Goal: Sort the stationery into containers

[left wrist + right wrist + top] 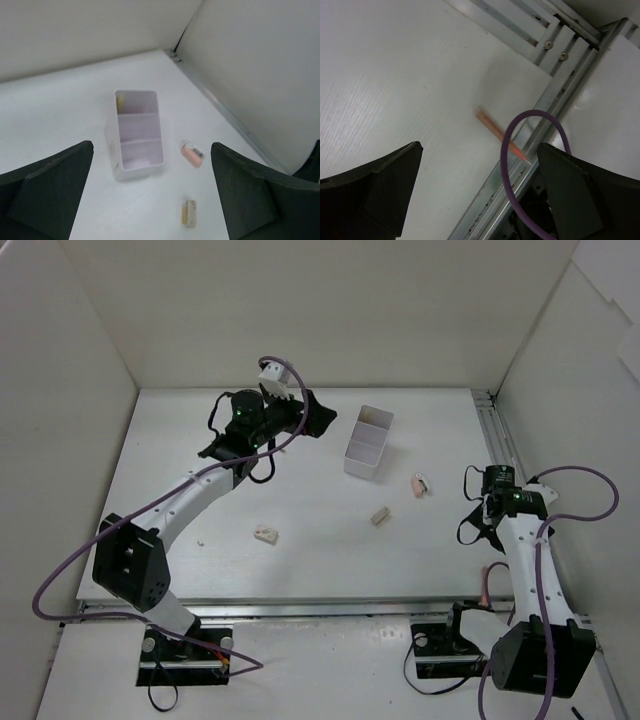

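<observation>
The left gripper (151,150) stands wide open and holds nothing; its two dark fingers (47,192) frame the wrist view on both sides. It hangs above the far part of the desk (300,575), a little to the left of the white box (135,137). The box stands upright on the desk and has three compartments in one row. In the farthest compartment a yellow-green pen (120,101) leans at the wall; only a small part of it shows. Just beside the box, on its right side in the wrist view, lies a pink piece (192,154), not touching it. Nearer to the arms lies a beige block (189,212). A second beige block (266,534) lies well apart from the box, toward the left arm.

The right gripper (479,147) is also wide open and empty. Under it a red-orange pen (495,130), blurred, lies on the desk near the metal rail (555,95) at the edge. A purple cable (506,150) loops over one end of the pen.
</observation>
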Robot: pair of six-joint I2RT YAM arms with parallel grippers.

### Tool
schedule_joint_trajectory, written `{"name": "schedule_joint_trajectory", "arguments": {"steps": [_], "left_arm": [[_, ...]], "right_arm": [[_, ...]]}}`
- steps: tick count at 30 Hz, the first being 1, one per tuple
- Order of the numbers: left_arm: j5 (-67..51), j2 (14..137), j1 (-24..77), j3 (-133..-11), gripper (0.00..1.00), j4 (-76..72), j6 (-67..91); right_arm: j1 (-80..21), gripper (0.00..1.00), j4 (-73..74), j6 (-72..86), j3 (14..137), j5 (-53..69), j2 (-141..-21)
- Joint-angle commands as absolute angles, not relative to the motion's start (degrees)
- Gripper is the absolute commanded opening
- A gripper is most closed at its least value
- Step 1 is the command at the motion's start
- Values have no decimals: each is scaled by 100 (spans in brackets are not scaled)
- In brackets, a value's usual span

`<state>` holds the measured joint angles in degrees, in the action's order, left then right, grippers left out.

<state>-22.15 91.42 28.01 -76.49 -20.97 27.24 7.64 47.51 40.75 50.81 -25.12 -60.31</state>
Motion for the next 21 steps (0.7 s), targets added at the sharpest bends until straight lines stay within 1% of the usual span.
{"name": "schedule_joint_trajectory", "arguments": {"steps": [1,3,6,12,15,18,21], "left_arm": [[-1715,9035,2804,-7831,100,-414,2154],[-1530,9079,2804,-7919,100,-29,2092],[-1520,9167,2734,-8068,100,394,2004],[-1705,9229,2444,-8323,100,782,1916],[-1705,9123,2382,-8332,100,861,1881],[-1617,9018,2382,-8271,100,870,1854],[-1538,8947,2382,-8253,100,958,1863]], "right_arm": [[931,98,5325,4305,5168,-3277,-6256],[940,98,5388,4289,5159,-3017,-6538],[949,98,5388,4166,5203,-2840,-7292],[1037,97,4791,4395,4757,-2707,-7427],[1142,93,4440,4430,4606,-2558,-7549],[1282,93,4017,4403,4518,-2391,-7698],[1449,91,3859,4351,4527,-2347,-7866]]}}
